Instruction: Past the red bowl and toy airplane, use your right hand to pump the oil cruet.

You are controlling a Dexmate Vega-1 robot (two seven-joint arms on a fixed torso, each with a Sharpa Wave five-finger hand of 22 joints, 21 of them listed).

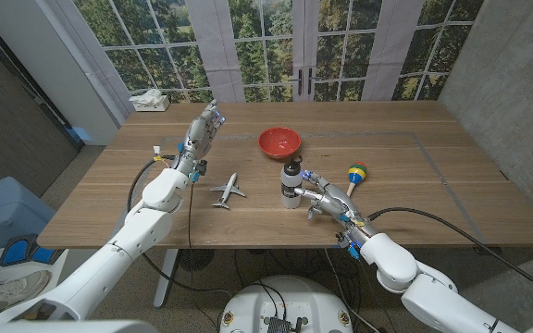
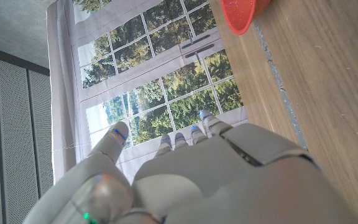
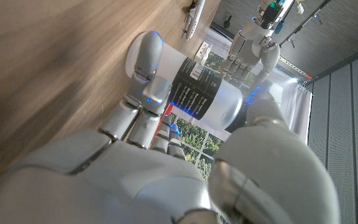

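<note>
Oil cruet (image 3: pixel 207 93) not yet gripped by right hand (image 3: pixel 166 168) fingers (image 3: pixel 146 59).

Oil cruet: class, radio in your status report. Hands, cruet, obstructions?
Right hand at oil cruet, upright on table. Left hand open, raised. Red bowl behind, toy airplane beside; neither blocking.

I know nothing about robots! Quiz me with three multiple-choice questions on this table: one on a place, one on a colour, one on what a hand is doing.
1. What lies between the two arms, in front of the bowl?
A toy airplane
B book
C cup

2. What colour is the bowl?
A blue
B red
C white

3. The right hand is:
A open and idle
B part open at the oil cruet
C holding the bowl

Answers:
1 A: the toy airplane lies mid-table.
2 B: the bowl is plainly red.
3 B: the right hand has fingers part open at the oil cruet.
</note>
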